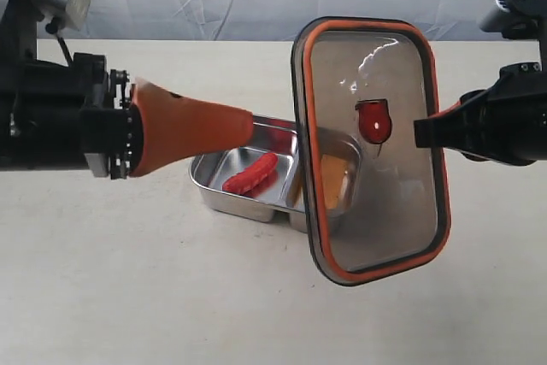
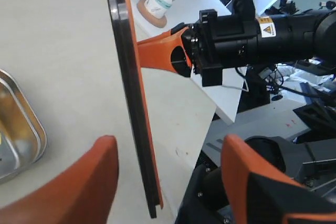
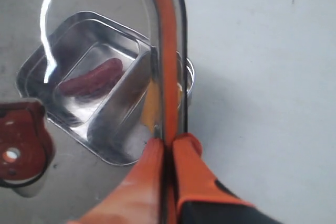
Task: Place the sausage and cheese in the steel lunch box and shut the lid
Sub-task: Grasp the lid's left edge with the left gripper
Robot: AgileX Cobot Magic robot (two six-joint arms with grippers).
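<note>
Near the middle of the worktop (image 1: 128, 297), I see the sausage (image 1: 250, 173) in one compartment of the steel lunch box (image 1: 214, 185) and the cheese (image 1: 333, 181) in the other. I judge that only closing is left. My right claw (image 3: 169, 148) is clamped on the edge of the lid (image 1: 385, 211), holding it upright and unseated. The left claw (image 2: 168, 153) gapes, gripping nothing.

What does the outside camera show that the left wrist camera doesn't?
Only the exterior view: the sausage lying in one compartment of the steel lunch box, and the cheese, seen through the lid, in the other. Only the left wrist view: the left gripper standing wide open, and the lid edge-on. Both: the lid held upright, the right gripper shut on its edge, and part of the lunch box.
</note>
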